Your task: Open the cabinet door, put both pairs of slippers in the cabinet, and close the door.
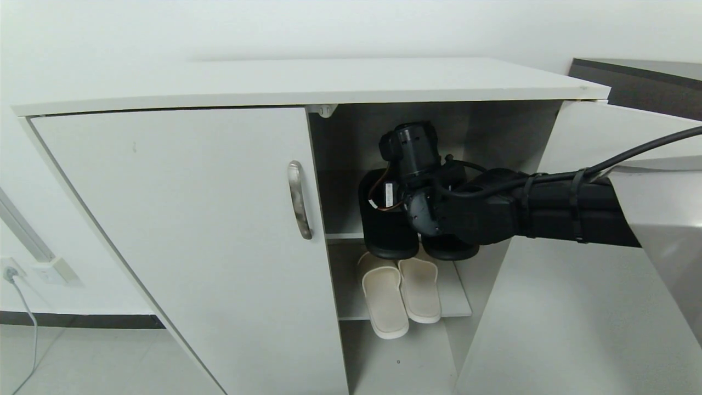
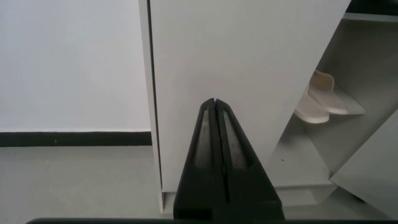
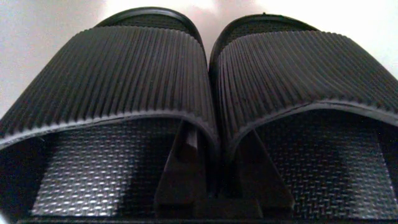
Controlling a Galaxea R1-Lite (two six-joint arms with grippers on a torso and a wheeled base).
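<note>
Pair of black ribbed rubber slippers (image 1: 385, 233) at the upper shelf of the white laminate cabinet (image 1: 307, 82) — right gripper (image 3: 214, 163) clamped on their 2 adjoining straps. Probably light, pliant, grippy; straps give the best hold.

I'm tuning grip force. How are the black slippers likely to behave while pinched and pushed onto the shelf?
Probably light and springy: the black slippers look like moulded foam, straps holding their arch. The ribbed straps and textured footbeds likely resist slipping in the right claw. Gripped by the inner walls alone, they may splay apart.
</note>
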